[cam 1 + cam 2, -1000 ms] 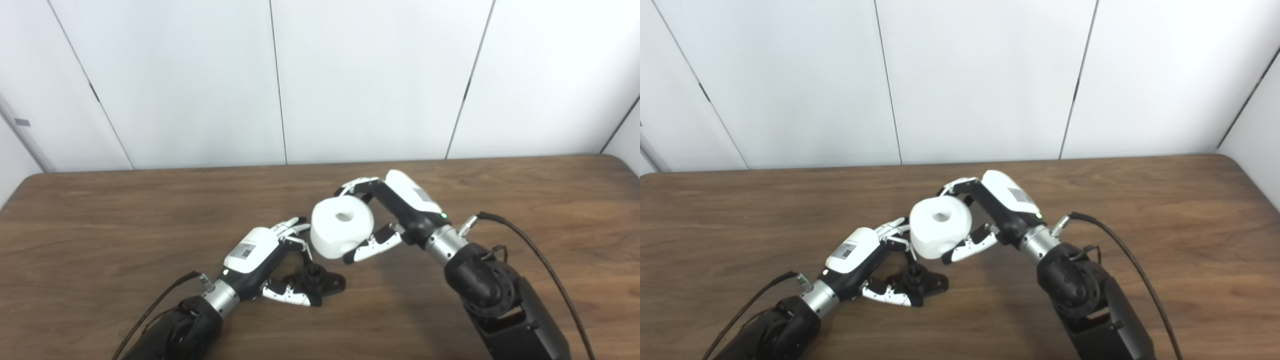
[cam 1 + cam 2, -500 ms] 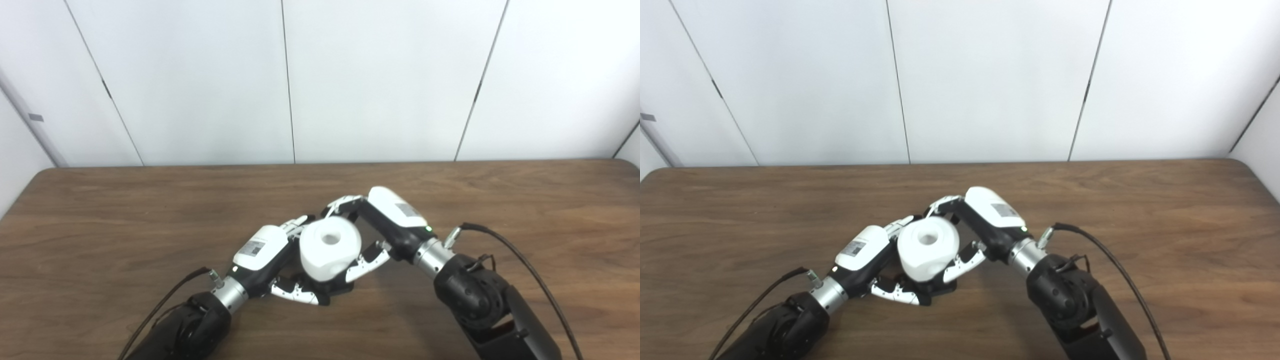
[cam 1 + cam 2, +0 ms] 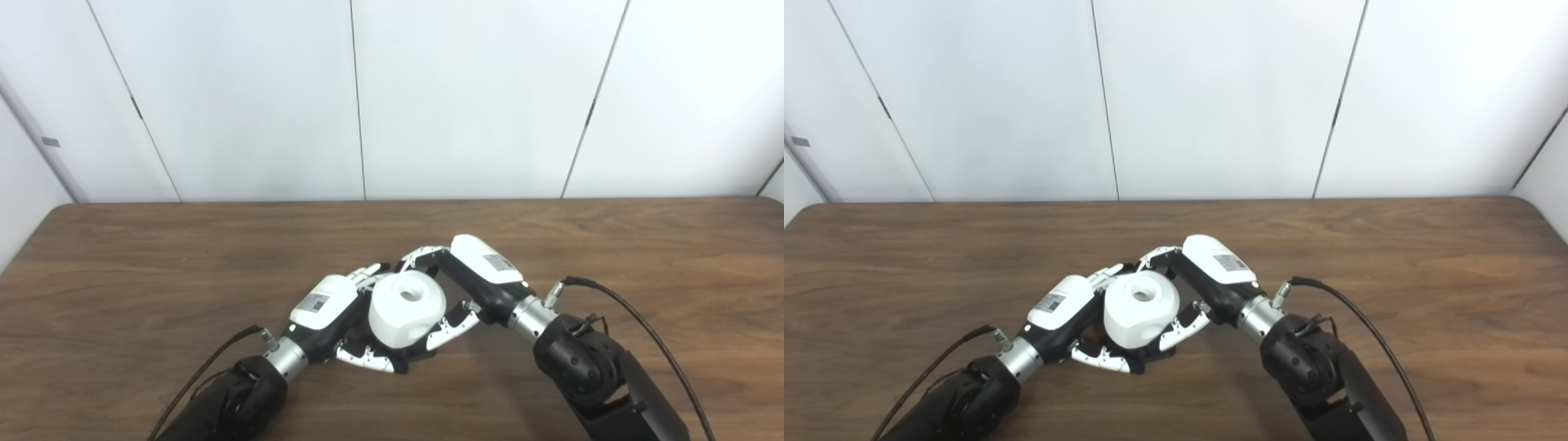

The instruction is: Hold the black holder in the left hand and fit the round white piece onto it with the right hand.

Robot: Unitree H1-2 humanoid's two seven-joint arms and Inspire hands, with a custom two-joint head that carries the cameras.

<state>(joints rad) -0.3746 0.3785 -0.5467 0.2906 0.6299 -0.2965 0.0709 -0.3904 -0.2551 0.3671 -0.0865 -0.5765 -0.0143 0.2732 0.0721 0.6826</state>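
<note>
A dark wooden table (image 3: 122,257) is filling the lower half of both views, its grain running side to side and its far corners rounded. Behind the table a white panelled wall (image 3: 478,92) is rising, split by thin dark seams slanting outward. Even, soft light is falling across the table, leaving only faint shadows.

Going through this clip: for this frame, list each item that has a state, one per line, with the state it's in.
Left hand: shut on the black holder, low at the table.
Right hand: shut on the round white piece.
Round white piece: held with its hole facing up, directly over the holder; whether fully seated cannot be told.
Black holder: mostly hidden beneath the white piece, only a dark edge showing.
</note>
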